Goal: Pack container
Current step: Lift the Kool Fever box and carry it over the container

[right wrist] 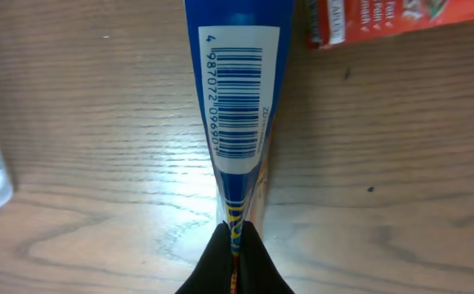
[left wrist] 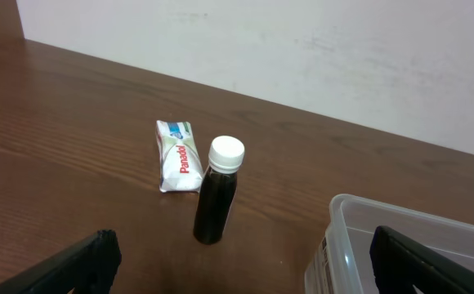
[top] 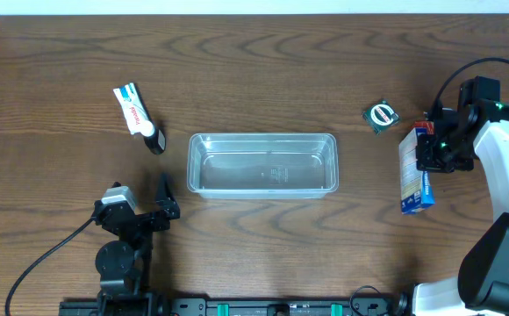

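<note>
The clear plastic container [top: 262, 164] lies empty at the table's middle; its corner shows in the left wrist view [left wrist: 400, 245]. My right gripper [top: 432, 156] is shut on a blue and white packet [top: 415, 173], pinching its edge; the right wrist view shows the packet's barcode side [right wrist: 237, 98] between the fingers [right wrist: 235, 245]. My left gripper [top: 165, 195] is open and empty, left of the container's near corner, its fingers at the frame's bottom [left wrist: 245, 265]. A dark bottle with a white cap [left wrist: 217, 198] and a white Panadol packet [left wrist: 177, 155] lie ahead of it.
A small square green and white packet [top: 381, 115] lies right of the container. A red packet [right wrist: 384, 18] lies on the table under my right gripper. The bottle [top: 154, 140] and white packet [top: 132, 108] lie at the left in the overhead view.
</note>
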Action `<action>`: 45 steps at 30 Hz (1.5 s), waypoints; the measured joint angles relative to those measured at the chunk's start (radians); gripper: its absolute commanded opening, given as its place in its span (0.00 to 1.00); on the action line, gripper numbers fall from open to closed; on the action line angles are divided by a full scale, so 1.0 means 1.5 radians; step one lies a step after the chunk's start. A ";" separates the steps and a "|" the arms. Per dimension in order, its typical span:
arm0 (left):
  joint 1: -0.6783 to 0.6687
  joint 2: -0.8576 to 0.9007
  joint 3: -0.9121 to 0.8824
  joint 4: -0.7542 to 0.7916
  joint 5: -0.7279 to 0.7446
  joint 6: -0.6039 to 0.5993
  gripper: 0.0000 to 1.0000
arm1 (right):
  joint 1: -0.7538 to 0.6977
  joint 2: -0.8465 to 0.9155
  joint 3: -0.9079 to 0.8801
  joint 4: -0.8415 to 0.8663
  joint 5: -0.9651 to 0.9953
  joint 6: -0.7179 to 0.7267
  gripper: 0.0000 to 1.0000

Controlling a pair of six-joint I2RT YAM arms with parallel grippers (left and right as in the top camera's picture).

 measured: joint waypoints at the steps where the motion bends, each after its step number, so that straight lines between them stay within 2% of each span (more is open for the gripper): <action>1: 0.000 0.000 0.000 0.000 0.000 0.000 0.98 | 0.000 -0.005 0.000 -0.002 -0.009 -0.002 0.01; 7: 0.000 0.000 0.000 0.000 0.000 0.000 0.98 | 0.003 -0.081 0.045 -0.003 -0.068 -0.040 0.01; 11: 0.000 0.000 0.000 0.000 0.000 0.000 0.98 | 0.038 -0.160 0.118 0.012 -0.112 -0.123 0.01; 17: 0.000 0.000 0.000 0.000 0.000 0.000 0.98 | 0.201 -0.232 0.159 0.066 -0.188 -0.308 0.01; 22: 0.000 0.000 0.000 0.000 0.000 0.000 0.98 | 0.337 -0.201 0.160 0.077 -0.205 -0.453 0.01; 25: 0.000 0.000 0.000 0.000 0.000 0.000 0.98 | 0.395 -0.164 0.160 0.087 -0.189 -0.503 0.01; 34: 0.000 0.000 0.000 0.000 0.000 0.000 0.98 | 0.507 -0.030 0.159 0.089 -0.082 -0.541 0.01; 45: 0.000 0.000 0.000 0.000 0.000 0.000 0.97 | 0.539 0.000 0.159 0.074 0.000 -0.508 0.01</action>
